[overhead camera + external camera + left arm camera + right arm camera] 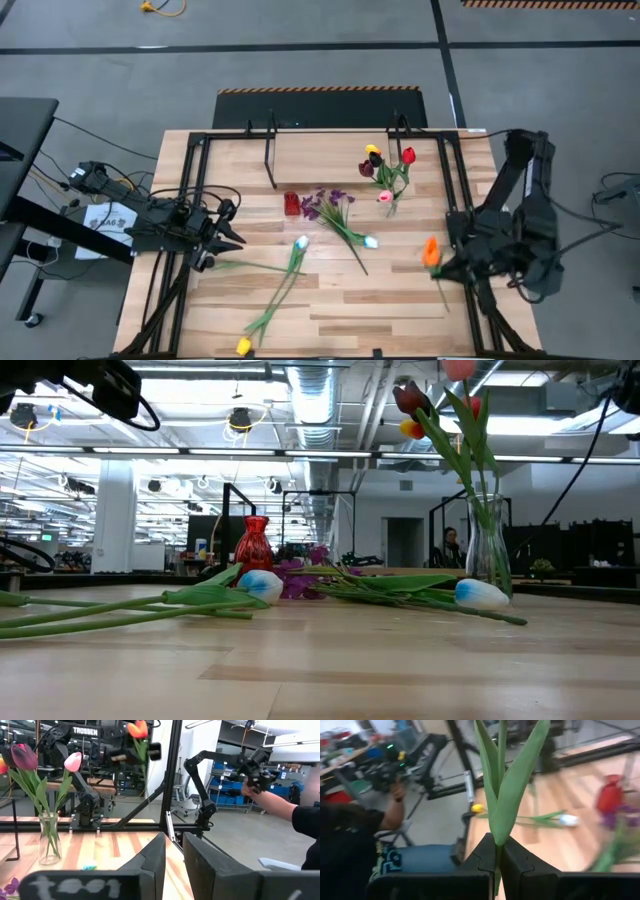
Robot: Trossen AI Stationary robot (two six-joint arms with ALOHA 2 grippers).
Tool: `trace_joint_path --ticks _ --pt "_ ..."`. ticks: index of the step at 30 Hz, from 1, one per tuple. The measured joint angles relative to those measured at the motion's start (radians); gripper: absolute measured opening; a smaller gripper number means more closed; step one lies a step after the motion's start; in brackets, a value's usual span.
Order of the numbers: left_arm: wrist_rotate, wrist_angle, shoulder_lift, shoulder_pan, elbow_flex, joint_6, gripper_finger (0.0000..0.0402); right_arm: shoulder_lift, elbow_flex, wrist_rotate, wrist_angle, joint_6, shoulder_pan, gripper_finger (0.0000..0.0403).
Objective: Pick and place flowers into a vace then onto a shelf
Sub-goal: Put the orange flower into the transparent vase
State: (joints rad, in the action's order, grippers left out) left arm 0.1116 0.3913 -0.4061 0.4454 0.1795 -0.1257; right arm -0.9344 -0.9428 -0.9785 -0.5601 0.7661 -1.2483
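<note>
I hold the orange tulip (pixel 430 251) upright by its stem, the right gripper (pixel 447 268) with fingers pinched shut on it, so it can drop into the glass vase (pixel 392 205) nearby. The left gripper (pixel 228 240), fingers narrow and empty, waits by white tulips (pixel 301 243) on the counter (pixel 340 310).

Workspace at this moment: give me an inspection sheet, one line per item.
Surface: plank table, shelf at the back.
Job's things: glass vase holds several tulips; orange tulip in right gripper; white tulips, yellow tulip and purple sprig lie loose.
Clutter: red vase.
Grippers: right shut on stem; left gripper holds nothing.
Cables: bundle beside left arm.
Surroundings: person beyond the table.
</note>
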Motion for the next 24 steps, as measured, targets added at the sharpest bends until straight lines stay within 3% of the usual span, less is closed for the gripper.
trace_joint_path --ticks 5,9,11,17,20,24 --pt "0.0 0.0 0.0 0.0 0.0 0.0 0.0056 -0.014 0.196 0.16 0.453 -0.22 0.089 0.0" --pt "0.0 0.0 0.0 0.0 0.0 0.006 0.0056 -0.039 0.342 0.424 0.85 -0.451 0.248 0.0" --pt "0.0 0.0 0.0 0.0 0.0 0.007 0.0056 -0.054 0.371 0.557 0.926 -0.548 0.34 0.0" --pt "0.0 -0.018 0.0 0.0 0.0 0.01 0.0056 0.026 0.362 0.789 0.893 -0.975 0.5 0.0" --pt "0.0 -0.021 0.0 0.0 0.0 0.01 0.0056 0.161 0.359 0.769 0.768 -1.086 0.491 0.0" --pt "0.0 -0.021 0.0 0.0 0.0 0.01 0.0056 0.385 0.359 0.635 0.588 -1.094 0.468 0.0"
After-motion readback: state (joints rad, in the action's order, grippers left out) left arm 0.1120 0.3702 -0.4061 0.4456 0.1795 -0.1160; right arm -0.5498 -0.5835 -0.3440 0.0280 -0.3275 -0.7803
